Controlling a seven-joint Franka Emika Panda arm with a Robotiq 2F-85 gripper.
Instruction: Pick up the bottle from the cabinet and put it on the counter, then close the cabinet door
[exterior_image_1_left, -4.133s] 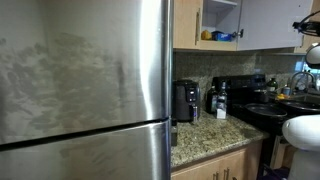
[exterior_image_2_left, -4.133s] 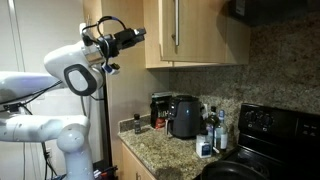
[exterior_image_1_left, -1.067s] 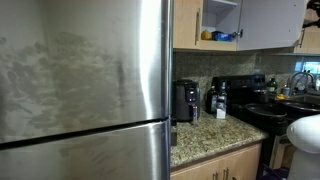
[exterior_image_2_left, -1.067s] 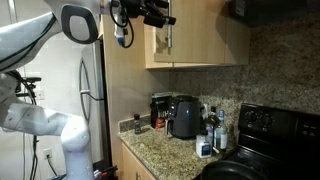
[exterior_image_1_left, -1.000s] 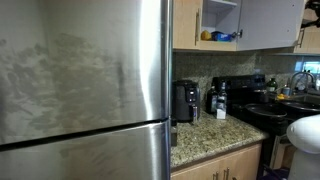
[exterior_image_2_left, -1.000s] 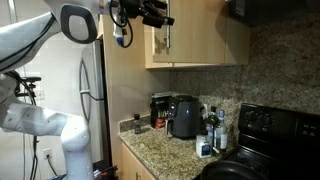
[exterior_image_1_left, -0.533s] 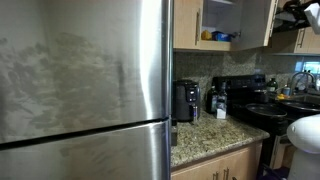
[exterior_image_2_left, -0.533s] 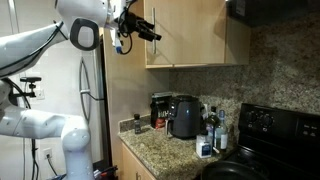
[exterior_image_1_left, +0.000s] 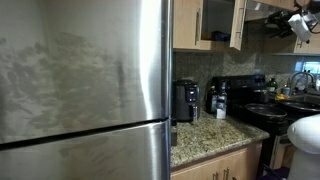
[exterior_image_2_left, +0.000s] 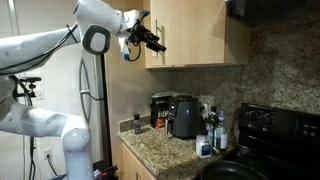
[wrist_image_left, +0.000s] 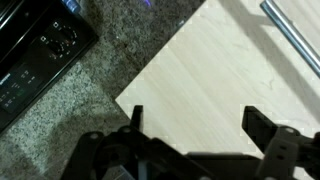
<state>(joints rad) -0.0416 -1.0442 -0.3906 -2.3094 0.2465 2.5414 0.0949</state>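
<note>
Above the speckled beige-brown granite counter (exterior_image_1_left: 200, 135), the flat light-brown wooden cabinet door (exterior_image_1_left: 238, 22) stood about half open. Half a second earlier it had hung wider, and a second earlier it had been fully swung out. A wide part of the wooden wall cabinet's (exterior_image_1_left: 205, 20) shadowed interior still showed, with a blue item (exterior_image_1_left: 217, 38) on its shelf.

In an exterior view, the white arm's Robotiq gripper (exterior_image_2_left: 153, 41) sat lower and closer to the cabinet's edge than half a second before. The wrist view showed the gripper (wrist_image_left: 193, 110) with its jaws spread wide and empty. The door panel (wrist_image_left: 200, 70) and its metal bar handle (wrist_image_left: 295, 35) lay just beyond the fingertips (wrist_image_left: 136, 110); whether they touched the wood could not be told.

The small whitish bottle with a bluish part (exterior_image_2_left: 205, 148) stood where it had been, on the counter (exterior_image_2_left: 160, 150). It was in front of the black air fryer (exterior_image_2_left: 183, 115) and beside the black stove (exterior_image_2_left: 270, 130). The large stainless-steel fridge (exterior_image_1_left: 80, 90) filled most of an exterior view, unchanged.
</note>
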